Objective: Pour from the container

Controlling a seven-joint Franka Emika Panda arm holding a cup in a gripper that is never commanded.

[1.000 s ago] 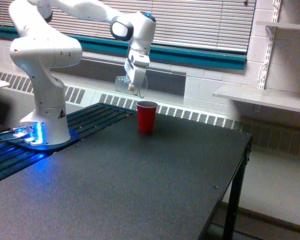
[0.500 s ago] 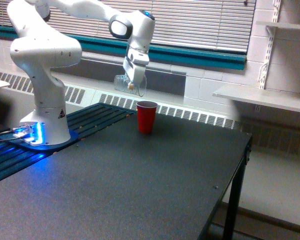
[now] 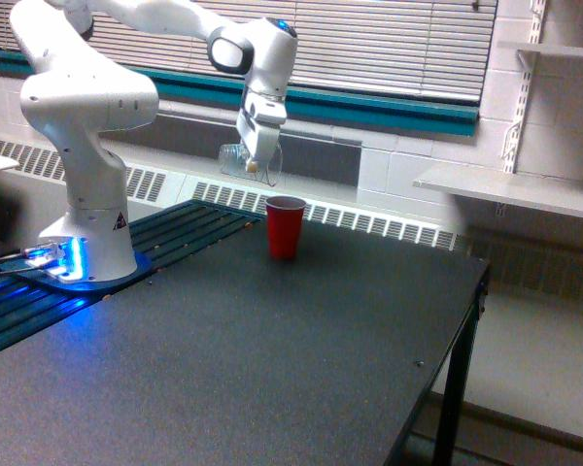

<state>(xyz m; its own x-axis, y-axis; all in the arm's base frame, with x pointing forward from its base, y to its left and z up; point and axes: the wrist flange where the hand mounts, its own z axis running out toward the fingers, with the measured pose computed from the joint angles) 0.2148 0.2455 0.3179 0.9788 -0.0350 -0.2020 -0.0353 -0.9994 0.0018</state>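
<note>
Now tool (image 3: 254, 161) and container (image 3: 241, 160) sit higher, leftward.

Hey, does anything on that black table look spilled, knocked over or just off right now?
Nothing stands out. The red cup stands upright on the black table, with no spill visible around it. The gripper holds the clear cup tipped sideways in the air, up and to the exterior view's left of the red cup.

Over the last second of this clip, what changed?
The gripper, shut on the tipped clear cup, rose slightly and drifted toward the exterior view's left, away from the red cup. The red cup stayed upright on the black table.
</note>
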